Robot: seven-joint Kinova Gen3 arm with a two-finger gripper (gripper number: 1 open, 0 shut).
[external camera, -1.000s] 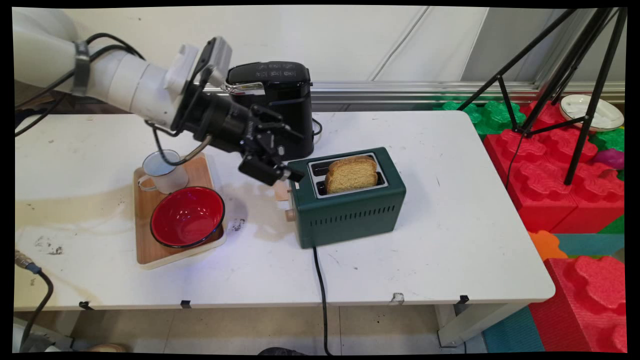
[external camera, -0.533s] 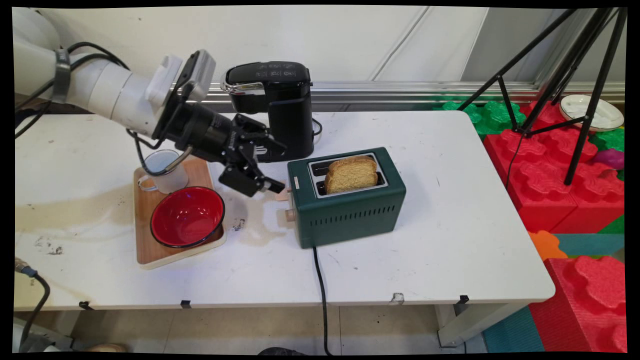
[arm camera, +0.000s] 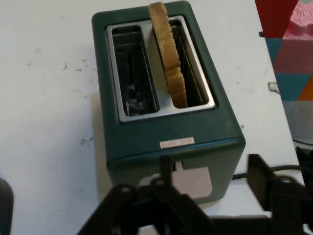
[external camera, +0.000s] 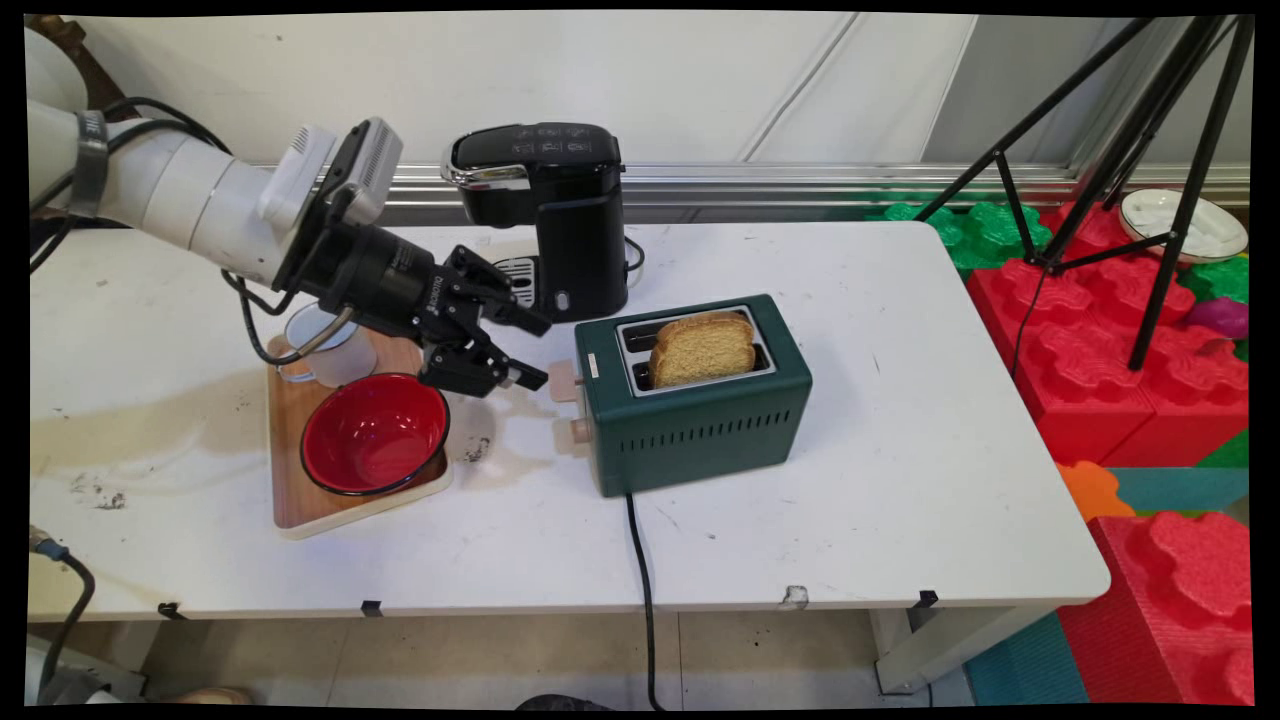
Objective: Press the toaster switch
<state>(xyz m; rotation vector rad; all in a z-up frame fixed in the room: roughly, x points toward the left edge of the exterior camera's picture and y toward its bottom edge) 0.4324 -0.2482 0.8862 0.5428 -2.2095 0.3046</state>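
Note:
A dark green toaster (external camera: 700, 420) stands mid-table with one slice of bread (external camera: 702, 347) sticking up from its near slot. A pale lever (external camera: 563, 380) and a round knob (external camera: 578, 430) are on its left end. My gripper (external camera: 540, 352) hovers open just left of that end, a short gap from the lever. In the hand view the toaster (arm camera: 146, 142) fills the frame, with the bread (arm camera: 168, 54) in the right slot and the left slot empty. There the lever (arm camera: 195, 180) shows between the spread tips of the gripper (arm camera: 211, 171).
A black coffee machine (external camera: 560, 215) stands behind the gripper. Below the arm, a wooden tray (external camera: 300, 500) carries a red bowl (external camera: 375, 432) and a white mug (external camera: 325, 345). The toaster's cord (external camera: 640, 570) runs over the front edge. A tripod (external camera: 1120, 160) and red foam blocks (external camera: 1100, 340) are at the right.
The arm has drawn back to the left, taking the gripper off the toaster's lever end. The bread and the toaster have not moved.

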